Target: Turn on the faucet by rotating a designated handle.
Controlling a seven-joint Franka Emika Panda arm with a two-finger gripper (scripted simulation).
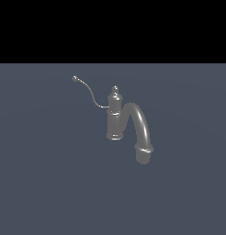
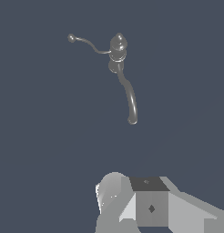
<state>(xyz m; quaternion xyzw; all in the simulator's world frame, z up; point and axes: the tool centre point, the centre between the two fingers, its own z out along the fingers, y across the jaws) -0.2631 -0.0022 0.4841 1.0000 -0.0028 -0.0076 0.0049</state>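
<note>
While apart, handle (image 2: 89, 43), faucet (image 2: 118, 48), jaws unseen

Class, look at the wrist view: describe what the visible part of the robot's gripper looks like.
Only part of the gripper shows: blocky, angular, light grey and white faces, a rounded pale part beside them, one darker grey panel on top and a small dark diamond mark on a front face. No cables visible.

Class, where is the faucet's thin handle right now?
In the exterior view, the handle curves from the faucet post toward that view's upper left.
</note>
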